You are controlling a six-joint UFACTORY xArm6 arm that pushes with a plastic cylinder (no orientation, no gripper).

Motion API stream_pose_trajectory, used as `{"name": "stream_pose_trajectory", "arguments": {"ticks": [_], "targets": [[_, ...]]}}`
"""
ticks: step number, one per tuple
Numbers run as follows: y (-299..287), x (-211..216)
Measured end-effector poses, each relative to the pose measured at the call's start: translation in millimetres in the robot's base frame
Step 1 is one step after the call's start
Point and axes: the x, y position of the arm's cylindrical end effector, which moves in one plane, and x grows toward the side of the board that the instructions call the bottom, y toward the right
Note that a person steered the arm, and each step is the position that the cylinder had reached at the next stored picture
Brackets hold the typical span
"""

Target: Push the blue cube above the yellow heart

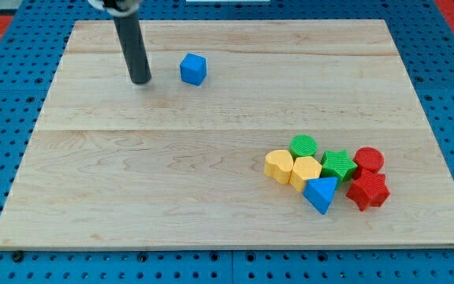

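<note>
The blue cube (pixel 193 69) sits on the wooden board near the view's top, left of centre. The yellow heart (pixel 278 166) lies at the left end of a cluster of blocks at the lower right. My tip (pixel 140 80) rests on the board just left of the blue cube, a small gap apart from it. The blue cube is far up and to the left of the yellow heart.
Beside the yellow heart are a yellow hexagon (pixel 306 171), a green cylinder (pixel 303 147), a green star (pixel 338 165), a blue triangle (pixel 321 193), a red cylinder (pixel 368 160) and a red star (pixel 368 190). The wooden board (pixel 172 181) lies on a blue pegboard.
</note>
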Motion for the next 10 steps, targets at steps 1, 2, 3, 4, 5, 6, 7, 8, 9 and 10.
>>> {"name": "stream_pose_trajectory", "arguments": {"ticks": [1,2,3,4,5,6,7,8,9,10], "targets": [[69.8,-10.8],[155.5,83.9],[135.9,61.3],[128.0,15.1],[193.9,45.4],[213.4,136.6],[221.0,151.1],[196.6,116.3],[144.8,103.1],[134.3,191.2]]}}
